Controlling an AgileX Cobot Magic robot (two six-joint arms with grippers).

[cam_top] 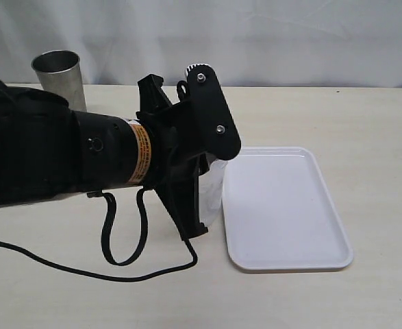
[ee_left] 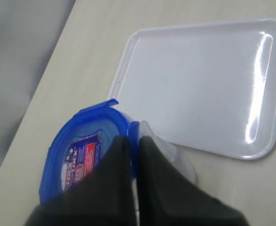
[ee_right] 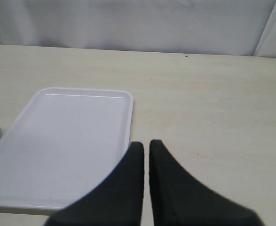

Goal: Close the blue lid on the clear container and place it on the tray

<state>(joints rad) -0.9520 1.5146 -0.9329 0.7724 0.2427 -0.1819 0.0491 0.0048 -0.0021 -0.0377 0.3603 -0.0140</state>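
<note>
The left pincer [ee_left: 134,139] nips the edge of the blue lid [ee_left: 76,141] atop the clear container [ee_left: 175,157], which stands on the tabletop [ee_left: 81,56] just beside the tray [ee_left: 199,84], latching and placing apparently still to do; the right pincer [ee_right: 146,143] hangs narrowed and empty.

Left arm [cam_top: 50,154] stretches toward the middle, left pincer [ee_left: 134,139] closed; right pincer [ee_right: 146,143] closed too.

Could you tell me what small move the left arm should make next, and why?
Probably press the upturned flap down: the blue lid sits on the clear container beside the tray, but one flap sticks up while the left fingers pinch another.
</note>
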